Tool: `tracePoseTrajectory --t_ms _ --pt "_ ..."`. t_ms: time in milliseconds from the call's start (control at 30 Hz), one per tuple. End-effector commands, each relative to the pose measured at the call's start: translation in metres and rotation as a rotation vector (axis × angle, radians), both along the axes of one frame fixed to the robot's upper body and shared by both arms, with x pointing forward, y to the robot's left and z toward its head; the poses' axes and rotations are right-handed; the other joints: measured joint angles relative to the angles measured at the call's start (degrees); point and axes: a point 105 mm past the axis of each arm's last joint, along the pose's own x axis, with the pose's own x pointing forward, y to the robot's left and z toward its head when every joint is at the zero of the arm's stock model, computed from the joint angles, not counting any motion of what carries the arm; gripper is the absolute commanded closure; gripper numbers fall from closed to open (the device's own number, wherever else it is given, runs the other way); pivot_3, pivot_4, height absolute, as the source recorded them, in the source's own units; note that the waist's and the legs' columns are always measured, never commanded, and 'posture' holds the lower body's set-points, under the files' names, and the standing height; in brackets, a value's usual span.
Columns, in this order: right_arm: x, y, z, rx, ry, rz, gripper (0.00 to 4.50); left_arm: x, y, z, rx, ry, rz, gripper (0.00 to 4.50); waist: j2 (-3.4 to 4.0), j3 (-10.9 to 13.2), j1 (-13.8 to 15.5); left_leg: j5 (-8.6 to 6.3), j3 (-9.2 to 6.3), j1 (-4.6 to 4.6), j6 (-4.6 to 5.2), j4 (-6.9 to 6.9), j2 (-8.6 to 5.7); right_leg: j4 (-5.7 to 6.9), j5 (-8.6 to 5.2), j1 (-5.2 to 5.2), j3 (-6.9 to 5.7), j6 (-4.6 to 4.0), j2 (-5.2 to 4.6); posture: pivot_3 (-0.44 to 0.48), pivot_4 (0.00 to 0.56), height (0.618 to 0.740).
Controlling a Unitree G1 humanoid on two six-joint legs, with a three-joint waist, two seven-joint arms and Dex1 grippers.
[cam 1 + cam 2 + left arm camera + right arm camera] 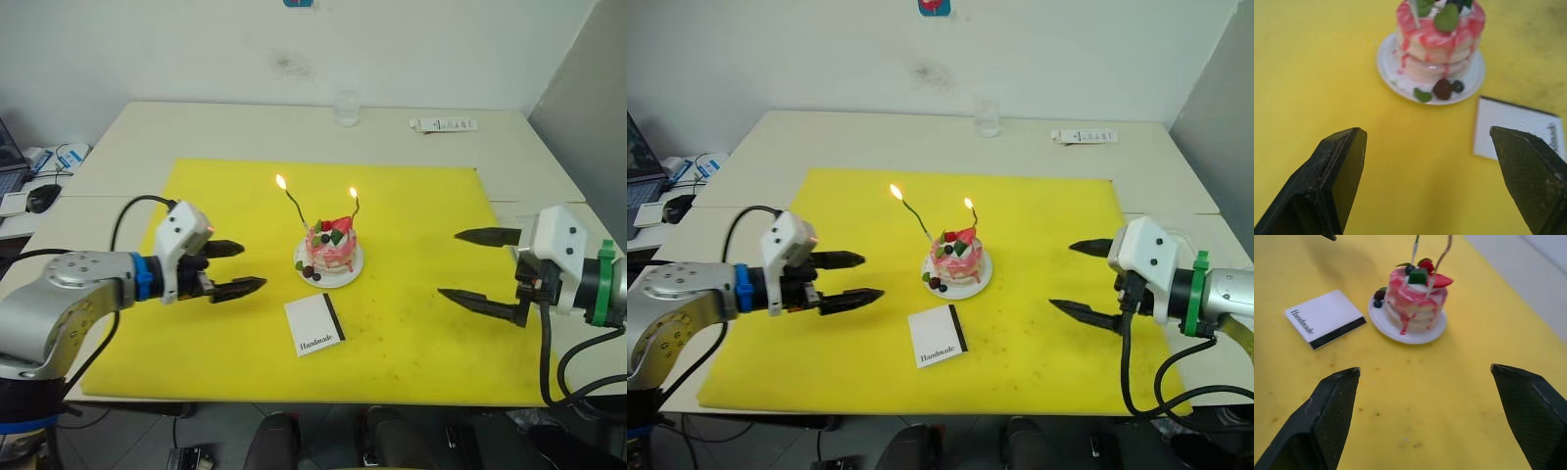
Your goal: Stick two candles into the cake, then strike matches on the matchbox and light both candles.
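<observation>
Pink cake (330,252) is sitting mid-mat on the desk, both candles (295,204) burning; matchbox (314,324) is lying toward the near edge. Left gripper (230,267) and right gripper (477,266) are hovering apart, empty.

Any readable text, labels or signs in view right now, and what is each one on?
"Handmade": script word on the white matchbox lying flat on the yellow mat near the cake.
Small white strip at the table's far edge: any markings too small to read.
Red and blue object on the wall: cut off, unreadable.
</observation>
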Motion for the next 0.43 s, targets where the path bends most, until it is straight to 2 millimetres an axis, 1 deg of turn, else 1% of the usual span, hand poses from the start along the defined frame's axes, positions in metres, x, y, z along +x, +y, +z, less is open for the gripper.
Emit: tracePoseTrajectory --t_ms 33,100,133,233,333,433 --pt "0.003 -0.013 0.032 0.006 -0.163 -0.015 0.00 0.003 0.029 0.022 0.092 -0.221 0.050 0.05 0.01 0.01 -0.02 0.00 0.01 0.00 0.00 -0.02 0.00 -0.01 0.00 -0.01 0.00 -0.01 -0.03 0.000 0.150 0.740" --pt "0.002 -0.017 0.041 0.009 -0.197 -0.010 0.00 0.003 0.041 0.026 0.128 -0.287 0.095 0.05 0.02 0.02 0.01 0.00 0.00 -0.01 0.00 -0.04 0.01 -0.01 -0.02 -0.02 -0.02 -0.04 -0.04 0.000 0.150 0.740" --pt "0.001 -0.019 0.044 0.015 -0.185 -0.002 0.00 0.001 0.045 0.028 0.143 -0.313 0.103 0.05 0.02 0.02 0.02 0.00 -0.01 -0.01 0.00 -0.04 0.03 -0.01 -0.02 -0.02 -0.04 -0.04 -0.04 0.000 0.150 0.740" --pt "-0.005 -0.023 0.053 0.032 -0.153 0.021 0.00 -0.007 0.057 0.030 0.185 -0.320 0.123 0.05 0.03 0.02 0.02 0.00 0.00 0.00 0.00 -0.06 0.04 0.00 -0.02 -0.02 -0.03 -0.04 -0.06 0.000 0.150 0.740" --pt "-0.007 -0.025 0.056 0.034 -0.137 0.032 0.00 -0.014 0.062 0.032 0.175 -0.298 0.117 0.05 0.03 0.02 0.00 0.00 0.01 0.00 0.00 -0.08 0.04 0.00 -0.03 -0.02 -0.05 -0.06 -0.09 0.000 0.150 0.740" --pt "-0.005 -0.025 0.054 0.025 -0.131 0.040 0.00 -0.017 0.058 0.031 0.147 -0.281 0.105 0.05 0.03 0.02 0.00 0.00 -0.01 0.01 0.01 -0.07 0.04 0.01 -0.03 -0.01 -0.07 -0.06 -0.10 0.000 0.150 0.740"
